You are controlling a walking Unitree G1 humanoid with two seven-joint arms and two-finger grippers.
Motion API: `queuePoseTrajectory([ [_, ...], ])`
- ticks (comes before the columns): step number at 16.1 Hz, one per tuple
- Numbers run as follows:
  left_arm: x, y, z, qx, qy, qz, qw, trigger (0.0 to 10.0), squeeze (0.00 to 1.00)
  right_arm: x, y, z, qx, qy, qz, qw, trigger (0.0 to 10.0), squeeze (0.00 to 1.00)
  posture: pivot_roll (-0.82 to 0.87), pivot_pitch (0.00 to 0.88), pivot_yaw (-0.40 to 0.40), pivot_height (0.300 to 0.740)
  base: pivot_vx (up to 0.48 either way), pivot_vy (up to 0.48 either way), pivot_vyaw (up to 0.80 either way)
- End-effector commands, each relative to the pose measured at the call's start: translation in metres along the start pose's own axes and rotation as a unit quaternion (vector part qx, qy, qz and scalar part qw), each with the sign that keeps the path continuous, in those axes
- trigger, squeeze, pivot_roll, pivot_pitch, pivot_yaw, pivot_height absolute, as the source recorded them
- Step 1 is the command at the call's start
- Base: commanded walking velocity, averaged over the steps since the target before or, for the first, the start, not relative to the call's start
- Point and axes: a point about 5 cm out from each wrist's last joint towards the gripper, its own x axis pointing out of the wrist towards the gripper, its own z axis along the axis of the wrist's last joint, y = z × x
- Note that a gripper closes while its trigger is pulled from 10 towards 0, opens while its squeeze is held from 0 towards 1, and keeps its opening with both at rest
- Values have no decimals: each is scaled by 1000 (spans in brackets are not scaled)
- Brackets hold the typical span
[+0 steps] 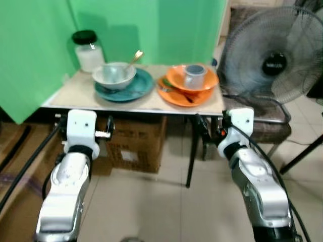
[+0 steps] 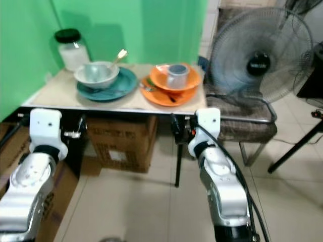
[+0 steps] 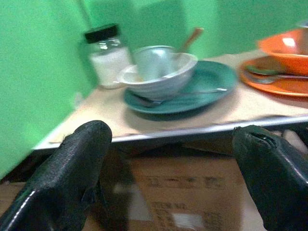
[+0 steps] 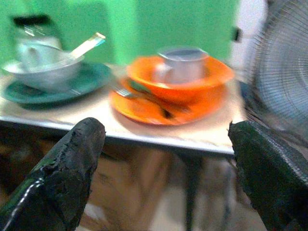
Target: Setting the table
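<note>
A standing fan (image 1: 275, 55) stood right of the table (image 1: 75, 93). On the table, a teal plate (image 1: 139, 86) carried a white bowl (image 1: 114, 75), beside an orange plate (image 1: 174, 97) under an orange bowl (image 1: 202, 80) holding a grey cup (image 1: 194, 75). A black-lidded jar (image 1: 89, 50) stood behind. The left gripper (image 3: 168, 168) and right gripper (image 4: 163, 163) both hung higher than the table top, fingers spread wide, holding nothing.

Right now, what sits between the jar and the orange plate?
In the left eye view, the teal plate holding the white bowl lies between the jar and the orange plate.
</note>
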Motion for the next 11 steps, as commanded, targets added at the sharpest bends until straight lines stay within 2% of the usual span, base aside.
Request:
queuePoseTrajectory([
  [1,-2,-1,6,5,-14,-4,1000,10000,0,1,-3,2,6,1,-12,1000,10000,0,127,0,28,740,0,0,0],
  [4,-4,-1,7,7,-16,-14,1000,10000,0,-2,-6,3,19,0,-22,1000,10000,0,133,0,29,740,0,0,0],
  [7,-7,-6,12,9,-26,-39,999,10000,0,-2,-4,5,1,-8,-21,1000,10000,0,138,0,32,740,0,0,0],
  [11,-8,-6,14,14,-26,-48,998,10000,0,-2,-3,4,-2,-3,-24,1000,10000,0,141,0,32,740,279,0,0],
])
